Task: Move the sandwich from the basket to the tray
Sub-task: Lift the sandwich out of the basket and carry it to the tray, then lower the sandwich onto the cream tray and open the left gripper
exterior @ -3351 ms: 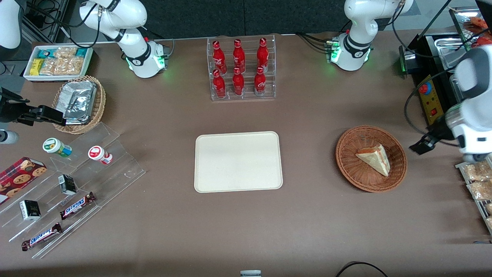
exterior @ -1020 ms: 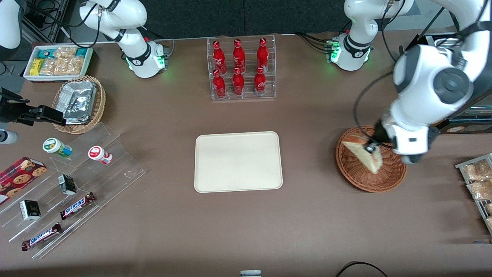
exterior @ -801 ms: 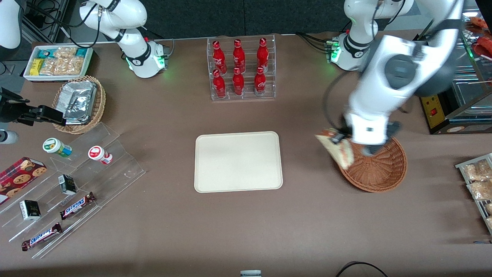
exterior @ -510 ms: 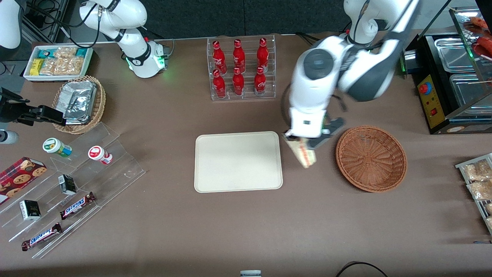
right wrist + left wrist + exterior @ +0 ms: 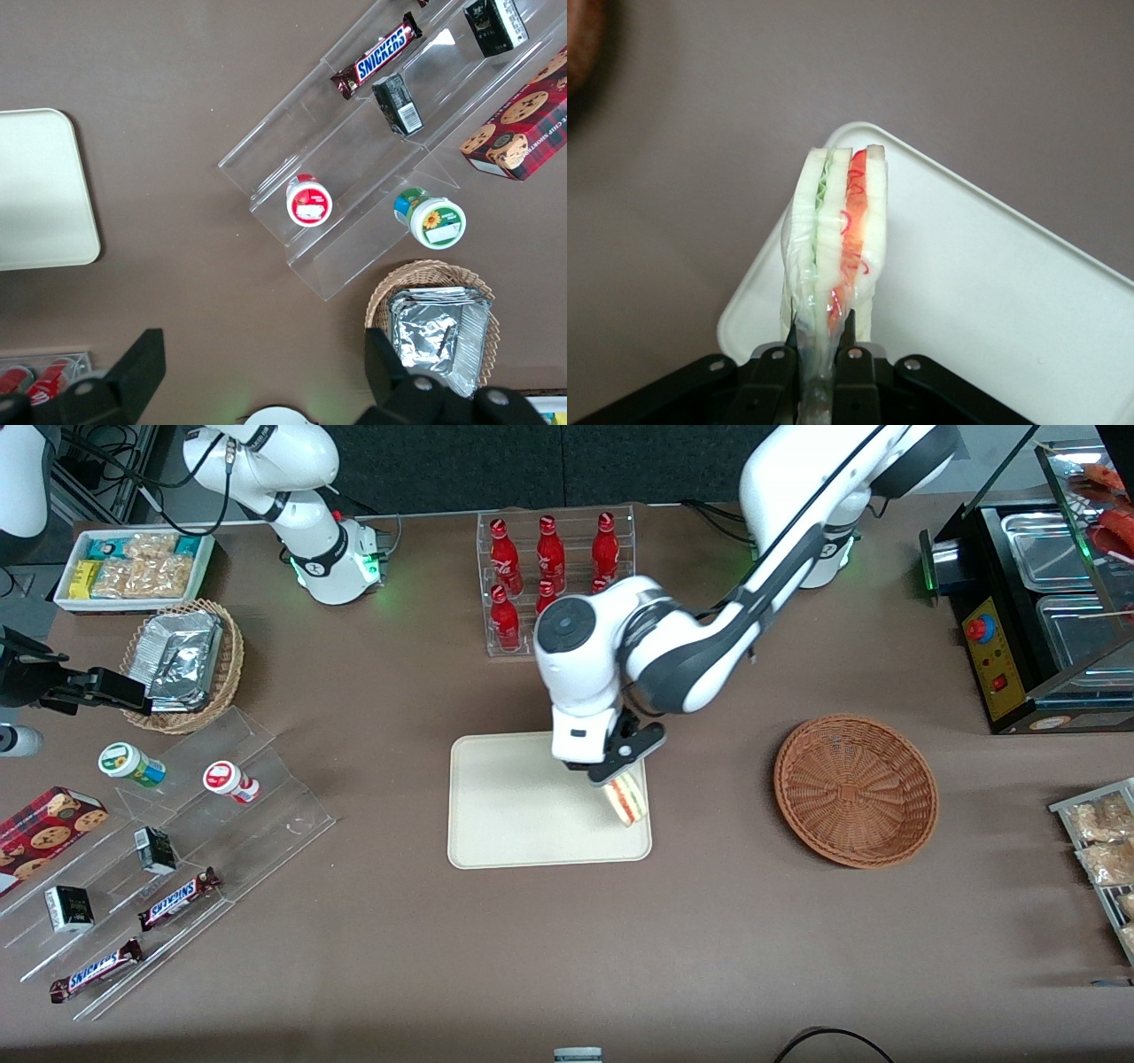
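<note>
Claw [image 5: 611, 772] first: its two fingers [image 5: 849, 354] are pinched nearly together on the wrapped end of the sandwich [image 5: 627, 798], so the wedge hangs from the grip rather than resting on anything that I can be sure of. In the wrist view the sandwich [image 5: 835, 248] runs straight out from the fingertips, long axis in line with the claw, standing on edge with its layers showing as stripes side by side.

What the coming move turns on, as I judge it, is where that wedge sits over the tray [image 5: 514, 815]. From the front it hangs above the tray's corner nearest the basket [image 5: 856, 790], close to the rim, with most of the cream area lying toward the parked arm's end of the surface [image 5: 709, 957]. The wrist view agrees: the tray [image 5: 992, 301] shows below the sandwich with its rounded corner just past the tip. A release from this spot would probably land inside, but near the edge; whether the tip is touching the tray I cannot tell.

The sandwich itself is pale white bread in a clear film, green filling between one pair of slices and red-orange between the next. Soft and thin-wrapped, it looks likely to tip flat once let go. The basket, well apart, is empty.
</note>
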`<control>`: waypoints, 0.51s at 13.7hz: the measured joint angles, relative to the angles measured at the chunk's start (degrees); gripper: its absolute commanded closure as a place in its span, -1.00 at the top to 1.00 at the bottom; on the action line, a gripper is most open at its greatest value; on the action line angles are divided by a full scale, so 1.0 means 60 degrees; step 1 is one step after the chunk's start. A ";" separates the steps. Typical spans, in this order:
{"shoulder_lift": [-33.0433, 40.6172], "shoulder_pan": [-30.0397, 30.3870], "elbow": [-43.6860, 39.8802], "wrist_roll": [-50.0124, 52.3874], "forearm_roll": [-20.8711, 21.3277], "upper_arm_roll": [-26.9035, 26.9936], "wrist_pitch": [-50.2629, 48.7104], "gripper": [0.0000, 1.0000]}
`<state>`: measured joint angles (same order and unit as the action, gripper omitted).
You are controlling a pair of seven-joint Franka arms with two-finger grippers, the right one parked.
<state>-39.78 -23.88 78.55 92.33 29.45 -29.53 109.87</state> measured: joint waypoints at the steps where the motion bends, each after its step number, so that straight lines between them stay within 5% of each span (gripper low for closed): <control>1: -0.0175 -0.0060 -0.0043 -0.0054 0.0099 0.0001 0.0227 -1.00; 7: -0.0690 -0.0335 -0.0068 -0.2203 0.0256 -0.0012 0.0742 -1.00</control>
<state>-43.92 -25.89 78.14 79.11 30.98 -29.60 114.32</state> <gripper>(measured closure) 0.855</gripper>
